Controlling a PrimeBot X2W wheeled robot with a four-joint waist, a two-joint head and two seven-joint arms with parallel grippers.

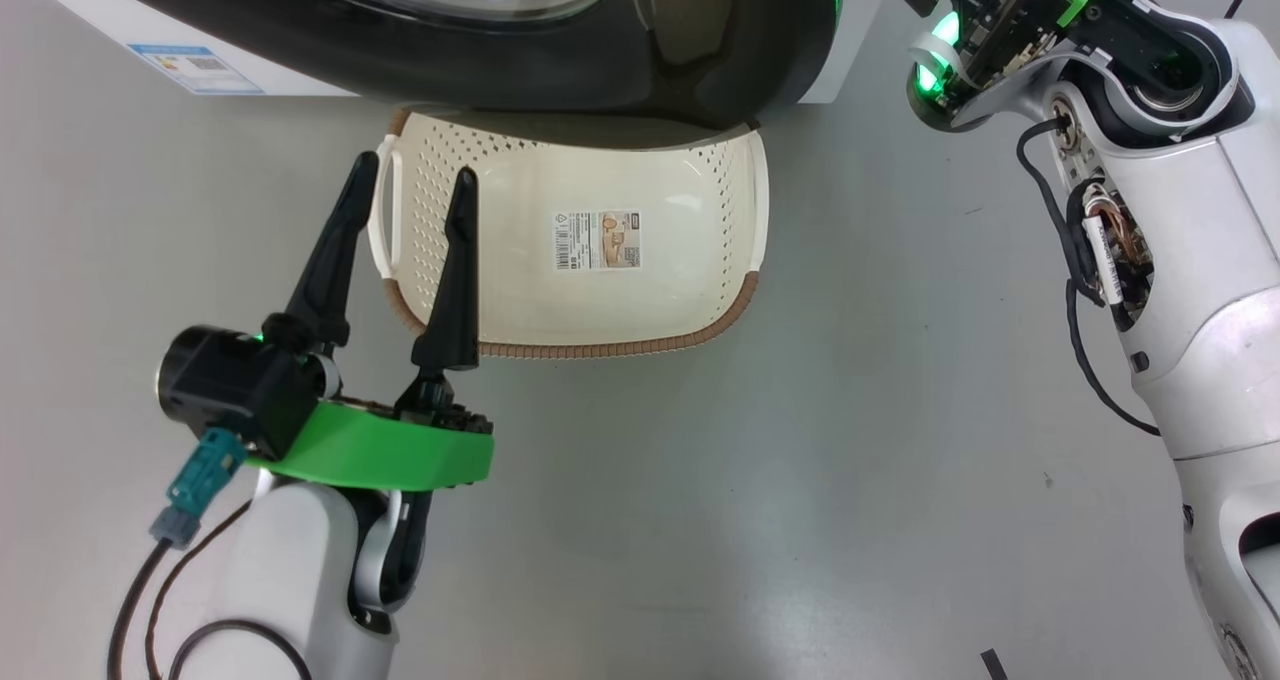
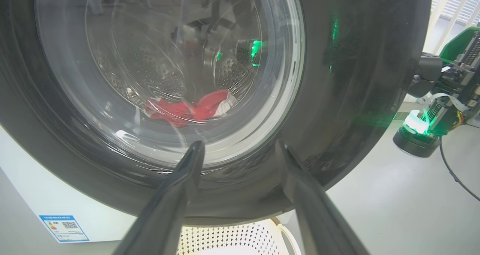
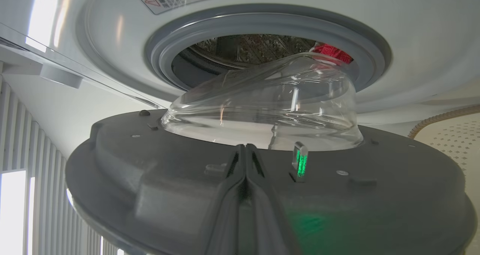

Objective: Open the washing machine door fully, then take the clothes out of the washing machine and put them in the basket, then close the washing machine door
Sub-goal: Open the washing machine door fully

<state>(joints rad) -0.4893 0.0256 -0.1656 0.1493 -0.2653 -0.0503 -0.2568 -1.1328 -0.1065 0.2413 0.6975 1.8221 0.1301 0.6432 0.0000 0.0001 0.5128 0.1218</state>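
**Door ajar, red clothes in the drum, basket on the floor below**

The large round washing machine door (image 1: 600,70), with a wide glossy black rim and a bulging clear glass bowl at its centre, stands partly open. In the right wrist view a gap shows between its grey inner face and the big white front-loading washing machine (image 3: 412,41), and the glass bowl is partly out of the grey rubber ring (image 3: 262,20).

The bright red clothes with white trim (image 2: 187,110) lie low in the perforated steel drum, seen through the door glass. A red edge of them also shows past the rubber ring in the right wrist view.

The small cream-white perforated plastic basket with a brown rim (image 1: 600,345) sits on the grey floor (image 1: 800,510) in front of the machine. Its far edge is tucked under the door's lower rim, and the sticker on its bottom is in plain sight.

The left pincer (image 1: 415,168) is spread wide and grips nothing. In the head view it sits over the basket's left handle end, with its fingers pointing toward the door's black outer face.

The right pincer (image 3: 245,150) is closed, its fingers pressed together with nothing between them. Its tips lie at the door's inner face, just beside the base of the glass bowl; whether they touch it cannot be told.

A small blue label (image 2: 63,228) marks the machine's lower corner.
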